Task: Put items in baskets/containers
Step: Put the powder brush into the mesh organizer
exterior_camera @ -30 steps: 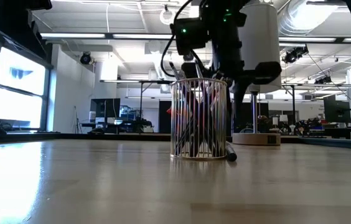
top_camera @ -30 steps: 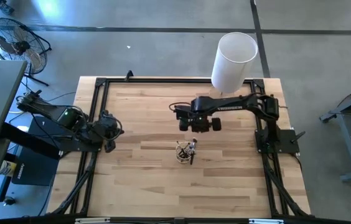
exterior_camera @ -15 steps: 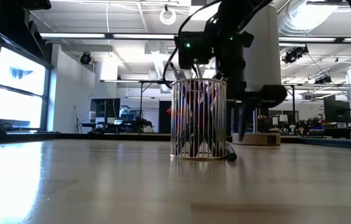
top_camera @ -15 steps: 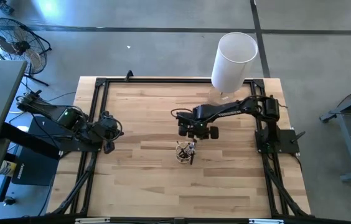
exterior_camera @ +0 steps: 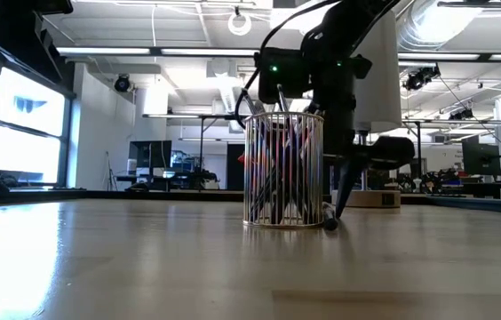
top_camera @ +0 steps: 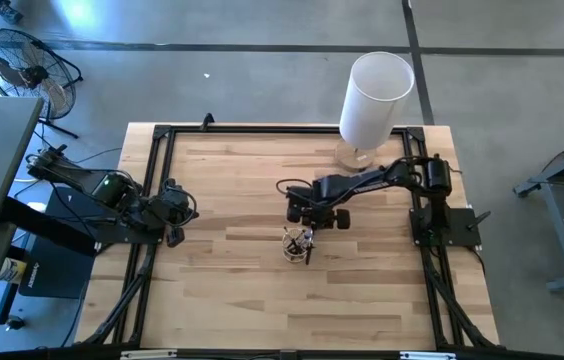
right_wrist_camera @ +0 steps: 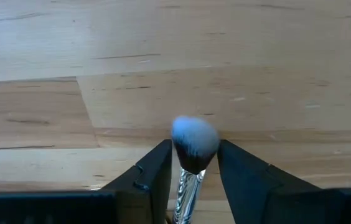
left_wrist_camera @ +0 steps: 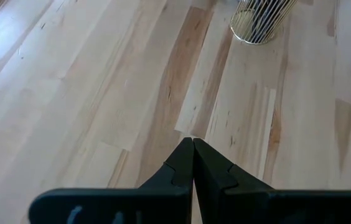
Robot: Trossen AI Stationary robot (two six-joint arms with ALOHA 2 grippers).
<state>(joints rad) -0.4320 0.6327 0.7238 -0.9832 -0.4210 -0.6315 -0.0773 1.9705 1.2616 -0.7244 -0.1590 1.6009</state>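
A small round gold wire cup (top_camera: pixel 295 243) stands mid-table with several thin makeup brushes upright in it; it also shows in the low view (exterior_camera: pixel 283 169). One dark brush (top_camera: pixel 308 256) lies on the table against the cup's base. My right gripper (top_camera: pixel 312 214) is low beside the cup, on its far-right side. It is closing on a brush with a white bristle head (right_wrist_camera: pixel 194 140). My left gripper (left_wrist_camera: pixel 192 142) is shut and empty at the table's left edge (top_camera: pixel 175 214). My right gripper has the brush between its two open fingers, at the silver ferrule (right_wrist_camera: pixel 189 186). The brush lies on the table between the fingers, with its bristle head sticking out past the fingertips. The fingers point down at the table. The handle behind the ferrule shows beside the cup.
A tall white cylinder (top_camera: pixel 374 98) on a wooden base stands at the far right, behind my right arm. Bare wooden table (top_camera: pixel 232 290) lies to the left of the cup and in front of it. A black frame runs around the table.
My right gripper has gone down and toward the table's near edge, closing on the far-right side of the cup. The cup and the brush lying beside it have stayed put.
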